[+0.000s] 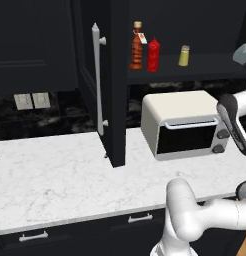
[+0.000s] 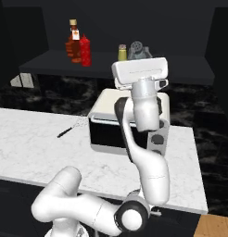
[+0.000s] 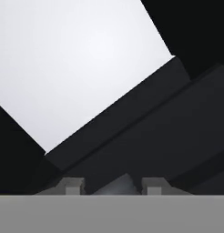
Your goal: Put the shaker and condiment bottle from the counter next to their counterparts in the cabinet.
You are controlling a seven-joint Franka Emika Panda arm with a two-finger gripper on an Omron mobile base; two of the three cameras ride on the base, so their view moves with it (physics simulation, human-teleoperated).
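Gripper clamped on shaker, raised at cabinet shelf just right of yellowish shaker; condiment bottle on same shelf, touching red squeeze bottle on its right.

1. Cabinet hangs above the counter, door swung open to the left.
2. On its shelf: condiment bottle touching the squeeze bottle on its right; yellowish shaker well apart, further right.
3. Toaster oven stands on the counter below the shelf.
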